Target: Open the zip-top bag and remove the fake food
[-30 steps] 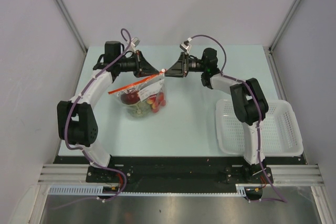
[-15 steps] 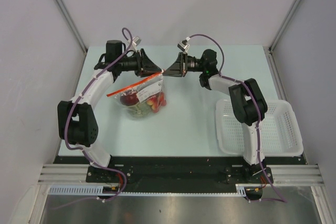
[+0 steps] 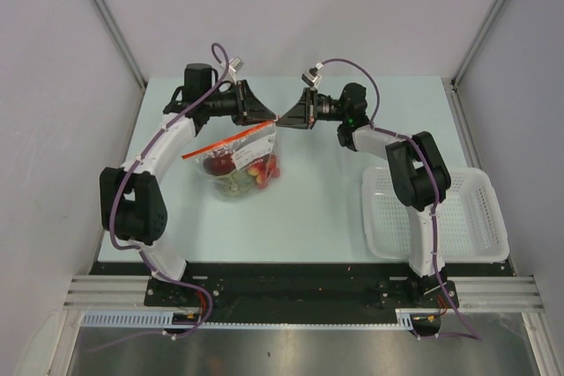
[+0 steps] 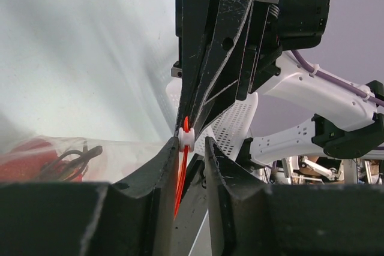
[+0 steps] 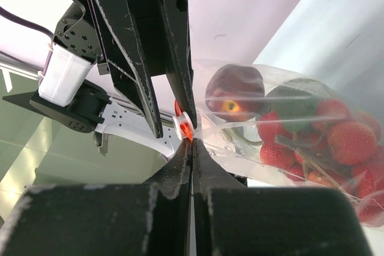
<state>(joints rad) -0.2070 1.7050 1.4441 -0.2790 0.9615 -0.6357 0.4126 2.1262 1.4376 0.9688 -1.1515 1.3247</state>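
Note:
The clear zip-top bag (image 3: 236, 163) sits left of the table's middle, its red-orange zip strip (image 3: 227, 140) raised toward the far right. Inside it lies the fake food (image 3: 240, 170): a dark red apple (image 5: 233, 87), red strawberry-like pieces (image 5: 336, 143) and a green piece (image 5: 305, 99). My right gripper (image 5: 192, 144) is shut on the bag's corner at the strip's end. My left gripper (image 4: 191, 144) faces it, jaws slightly apart around the white slider (image 4: 186, 139), which rests against one finger (image 4: 163, 166). In the top view the two grippers (image 3: 264, 115) (image 3: 285, 118) meet tip to tip.
A white mesh basket (image 3: 476, 217) stands at the table's right edge beside the right arm. It also shows behind the right gripper in the left wrist view, basket (image 4: 237, 125). White walls close in the table at the back and sides.
My left gripper has let go of the strip, shifted right toward the right gripper and now straddles the slider. My right gripper has shut on the bag's corner.

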